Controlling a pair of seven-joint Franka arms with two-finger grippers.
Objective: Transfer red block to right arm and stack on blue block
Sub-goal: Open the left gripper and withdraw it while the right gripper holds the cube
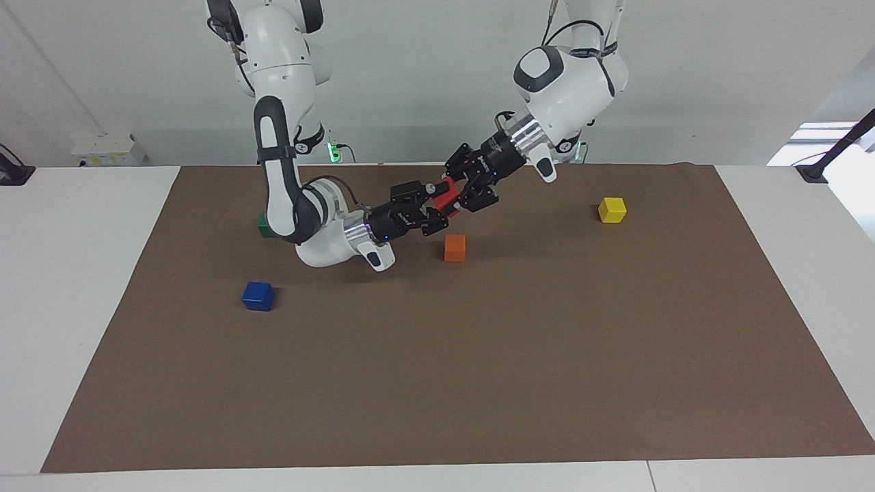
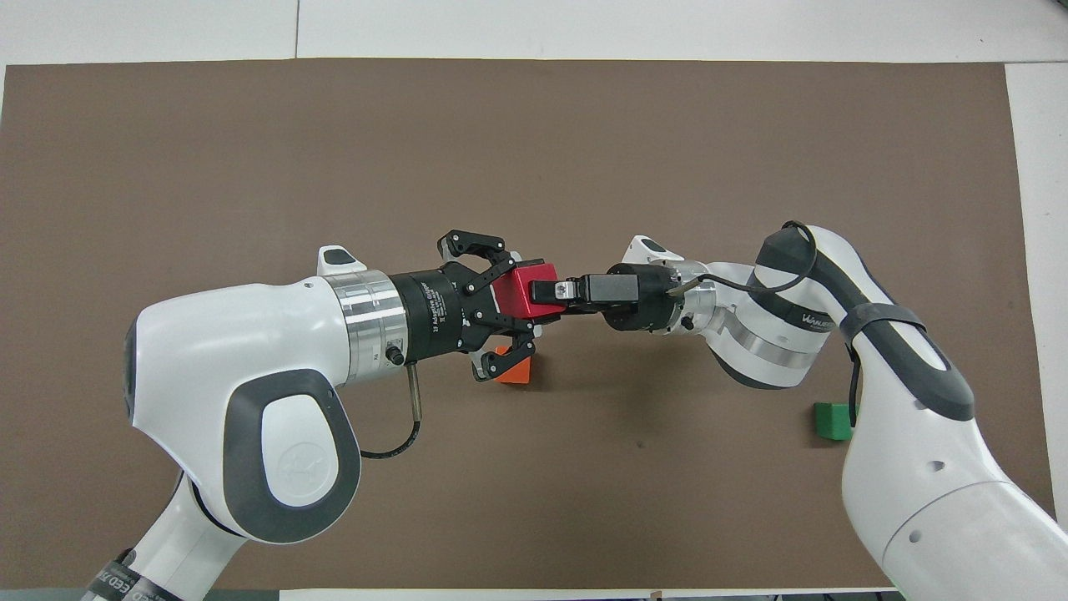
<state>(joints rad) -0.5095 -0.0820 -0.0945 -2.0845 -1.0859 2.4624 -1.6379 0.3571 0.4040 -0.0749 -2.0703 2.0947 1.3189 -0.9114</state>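
We see red block (image 1: 446,194) in air above table middle, clamped by left end effector (image 1: 456,193) and right end effector (image 1: 437,202) together. Blue block (image 1: 258,296) sits toward right arm's table end.

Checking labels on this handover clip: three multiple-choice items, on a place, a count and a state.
1. The blue block is: A on the mat, toward the right arm's end; B off the mat; C held aloft.
2. Cubes resting on the mat: A two; B four; C six.
3. The red block is: A on the mat; B gripped aloft by both end effectors; C on the blue block.
1 A: it rests on the mat. 2 B: blue, green cube, orange cube, yellow cube. 3 B: left end effector and right end effector both clamp it.
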